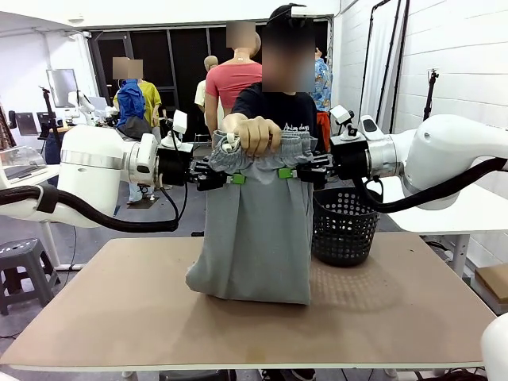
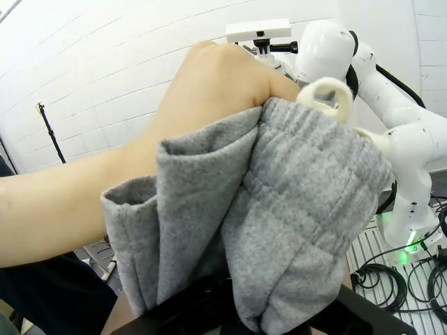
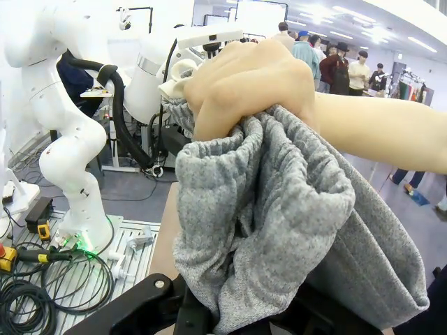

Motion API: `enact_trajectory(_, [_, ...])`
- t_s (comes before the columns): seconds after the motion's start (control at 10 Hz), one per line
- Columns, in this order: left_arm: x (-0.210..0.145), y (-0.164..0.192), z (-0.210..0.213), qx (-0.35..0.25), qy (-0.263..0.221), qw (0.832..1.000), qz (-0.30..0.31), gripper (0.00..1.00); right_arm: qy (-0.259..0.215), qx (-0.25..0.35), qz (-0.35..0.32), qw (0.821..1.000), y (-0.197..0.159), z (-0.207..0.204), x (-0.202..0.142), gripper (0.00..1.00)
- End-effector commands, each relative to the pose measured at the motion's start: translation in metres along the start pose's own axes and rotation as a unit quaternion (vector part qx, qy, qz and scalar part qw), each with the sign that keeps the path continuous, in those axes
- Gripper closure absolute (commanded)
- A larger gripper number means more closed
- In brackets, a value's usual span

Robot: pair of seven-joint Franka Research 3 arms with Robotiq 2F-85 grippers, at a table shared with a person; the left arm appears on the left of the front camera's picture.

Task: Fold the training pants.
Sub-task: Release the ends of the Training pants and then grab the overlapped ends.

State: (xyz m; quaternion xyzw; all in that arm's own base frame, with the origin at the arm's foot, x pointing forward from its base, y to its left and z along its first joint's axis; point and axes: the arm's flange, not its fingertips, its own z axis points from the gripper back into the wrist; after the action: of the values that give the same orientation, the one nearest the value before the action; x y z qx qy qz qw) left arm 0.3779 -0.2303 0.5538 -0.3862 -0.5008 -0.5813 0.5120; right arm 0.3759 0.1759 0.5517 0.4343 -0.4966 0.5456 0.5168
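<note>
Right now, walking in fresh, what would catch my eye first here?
The grey training pants hang in mid-picture, their lower end on the table. A person's hand grips the middle of the waistband from the far side, while the left gripper and right gripper pinch it at either side. A black mesh basket stands behind on the right.

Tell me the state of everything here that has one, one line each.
Light grey fabric training pants: hanging from gathered waistband, lower end resting on brown table.
Left gripper: shut on the waistband.
Right gripper: shut on the waistband.
Person's hand: fist clenched around waistband middle.
Black mesh basket: upright on table.
</note>
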Motion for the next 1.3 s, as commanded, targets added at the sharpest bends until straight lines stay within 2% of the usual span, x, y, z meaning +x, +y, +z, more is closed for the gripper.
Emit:
enact_trajectory(0.0, [0.0, 0.0, 0.0, 0.0, 0.0, 1.0, 0.0, 0.94, 0.001, 0.0, -0.005, 1.0, 0.0003, -0.0004, 0.0005, 0.92])
enact_trajectory(0.4, [0.0017, -0.0005, 0.0024, 0.003, -0.009, 1.0, 0.004, 0.14, 0.005, -0.001, -0.011, 1.0, 0.0005, -0.0022, 0.0017, 0.13])
enact_trajectory(0.5, [0.0027, -0.0007, 0.0024, 0.003, -0.01, 1.0, 0.005, 0.0, 0.005, 0.0, -0.013, 1.0, 0.0004, -0.0028, 0.0018, 0.0])
enact_trajectory(1.2, [0.0076, 0.0021, -0.0001, -0.01, -0.011, 1.0, 0.009, 0.0, 0.015, 0.0, -0.021, 1.0, -0.003, -0.0021, 0.0037, 0.0])
